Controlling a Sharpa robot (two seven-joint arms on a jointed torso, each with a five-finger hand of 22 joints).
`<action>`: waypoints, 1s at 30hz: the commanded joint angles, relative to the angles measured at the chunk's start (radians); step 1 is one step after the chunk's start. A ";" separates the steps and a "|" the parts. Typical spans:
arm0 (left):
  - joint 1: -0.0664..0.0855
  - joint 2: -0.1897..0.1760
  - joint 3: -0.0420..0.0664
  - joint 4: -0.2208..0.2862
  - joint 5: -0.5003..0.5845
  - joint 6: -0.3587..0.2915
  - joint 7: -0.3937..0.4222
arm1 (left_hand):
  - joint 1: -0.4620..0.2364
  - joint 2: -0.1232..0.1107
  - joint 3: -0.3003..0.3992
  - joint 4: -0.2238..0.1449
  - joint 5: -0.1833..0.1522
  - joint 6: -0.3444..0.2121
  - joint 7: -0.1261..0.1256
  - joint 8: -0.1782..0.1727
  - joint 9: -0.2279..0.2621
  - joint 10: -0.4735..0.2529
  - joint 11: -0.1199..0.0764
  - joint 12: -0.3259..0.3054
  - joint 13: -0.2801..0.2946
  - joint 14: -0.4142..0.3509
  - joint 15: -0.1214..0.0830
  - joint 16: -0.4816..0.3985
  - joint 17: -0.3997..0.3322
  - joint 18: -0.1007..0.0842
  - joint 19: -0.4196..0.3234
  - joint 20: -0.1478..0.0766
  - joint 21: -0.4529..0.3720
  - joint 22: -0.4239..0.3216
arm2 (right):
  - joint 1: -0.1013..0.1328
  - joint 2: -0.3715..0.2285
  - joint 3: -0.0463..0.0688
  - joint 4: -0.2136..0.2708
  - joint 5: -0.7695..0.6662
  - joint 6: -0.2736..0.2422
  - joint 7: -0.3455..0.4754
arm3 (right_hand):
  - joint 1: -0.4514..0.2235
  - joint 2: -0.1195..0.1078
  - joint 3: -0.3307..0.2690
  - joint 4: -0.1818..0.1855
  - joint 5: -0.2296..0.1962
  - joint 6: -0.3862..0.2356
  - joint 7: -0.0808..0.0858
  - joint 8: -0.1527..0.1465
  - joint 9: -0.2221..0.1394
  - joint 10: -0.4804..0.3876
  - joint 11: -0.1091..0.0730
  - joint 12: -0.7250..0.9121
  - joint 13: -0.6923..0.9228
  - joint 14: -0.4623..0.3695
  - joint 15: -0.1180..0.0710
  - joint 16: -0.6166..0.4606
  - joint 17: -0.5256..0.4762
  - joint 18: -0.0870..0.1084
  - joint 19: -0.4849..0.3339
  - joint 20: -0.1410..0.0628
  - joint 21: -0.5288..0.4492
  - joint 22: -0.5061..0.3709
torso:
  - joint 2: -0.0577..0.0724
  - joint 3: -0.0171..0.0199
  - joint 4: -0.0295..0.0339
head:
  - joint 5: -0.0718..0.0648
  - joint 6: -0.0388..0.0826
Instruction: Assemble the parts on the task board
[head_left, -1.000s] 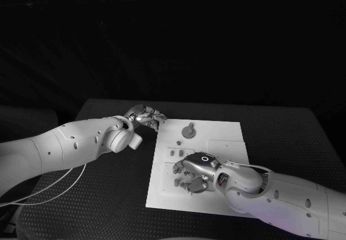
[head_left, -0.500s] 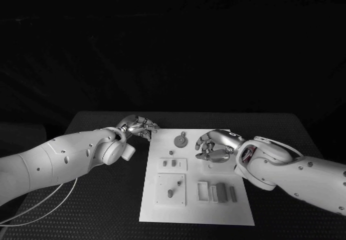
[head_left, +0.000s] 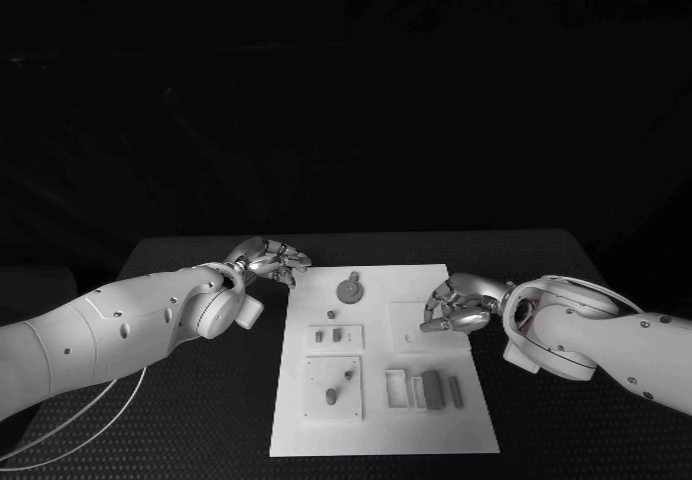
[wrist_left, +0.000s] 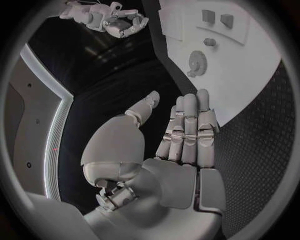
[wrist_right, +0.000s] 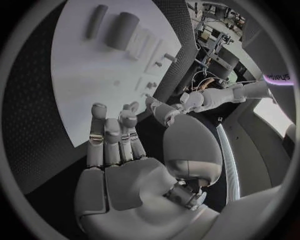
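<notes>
The white task board (head_left: 387, 436) lies in the middle of the table. A grey gear (head_left: 349, 290) sits near its far edge, small pegs (head_left: 335, 335) lie below it, and grey blocks (head_left: 434, 387) lie beside empty trays near the front right. My left hand (head_left: 271, 259) hovers at the board's far left corner; its fingers (wrist_left: 187, 130) are straight and hold nothing. My right hand (head_left: 460, 305) is at the board's right edge, fingers (wrist_right: 112, 137) partly curled and holding nothing. The gear (wrist_left: 197, 62) and the blocks (wrist_right: 122, 30) also show in the wrist views.
A square plate (head_left: 335, 385) with two small pegs sits on the board's front left. Black table surface (head_left: 173, 420) surrounds the board on both sides. A cable (head_left: 87, 420) hangs under the left arm.
The camera has shifted. My right hand has lifted off the board's near middle and drawn back to its right edge. My left hand stays at the far left corner.
</notes>
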 joint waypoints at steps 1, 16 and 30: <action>0.001 0.002 0.001 0.003 0.007 0.005 0.015 | -0.009 0.000 -0.004 0.004 -0.004 0.000 -0.001 0.006 0.001 -0.005 -0.003 0.002 0.001 0.004 -0.001 -0.005 0.001 0.019 0.009 0.000 -0.004 0.001 | -0.001 -0.018 -0.006 0.022 -0.006 0.133 -0.152 | -0.039 -0.006 0.000 0.033 -0.002 0.039 -0.014 0.013 0.017 -0.028 -0.040 0.035 0.004 0.044 -0.034 0.015 0.001 0.016 0.024 -0.014 0.007 0.017 | -0.002 0.0041 -0.0032 | 0.000 -0.005; 0.000 0.000 0.000 0.009 0.007 0.013 0.012 | -0.012 0.001 -0.005 0.006 -0.004 0.000 0.000 0.006 0.001 -0.005 -0.003 0.002 0.001 0.004 -0.001 -0.006 0.002 0.019 0.009 0.000 -0.005 0.001 | -0.016 -0.048 -0.043 0.071 -0.012 0.266 -0.254 | -0.195 -0.046 0.022 0.121 -0.002 0.092 -0.045 0.035 0.081 0.021 -0.071 0.108 -0.030 0.144 -0.063 0.040 0.098 0.016 0.067 -0.054 0.019 0.018 | -0.002 0.0022 -0.0016 | -0.007 -0.026; 0.000 -0.002 0.000 0.010 0.007 0.017 0.009 | -0.014 0.001 -0.006 0.008 -0.004 -0.001 0.000 0.006 0.001 -0.005 -0.003 0.002 0.002 0.004 -0.001 -0.006 0.002 0.019 0.009 0.000 -0.006 0.002 | -0.051 -0.010 -0.047 0.064 -0.015 0.221 -0.244 | -0.211 -0.044 0.026 0.127 -0.003 0.094 -0.047 0.032 0.087 0.024 -0.073 0.110 -0.038 0.143 -0.065 0.039 0.090 0.016 0.068 -0.057 0.019 0.018 | -0.002 0.0016 -0.0015 | -0.006 -0.041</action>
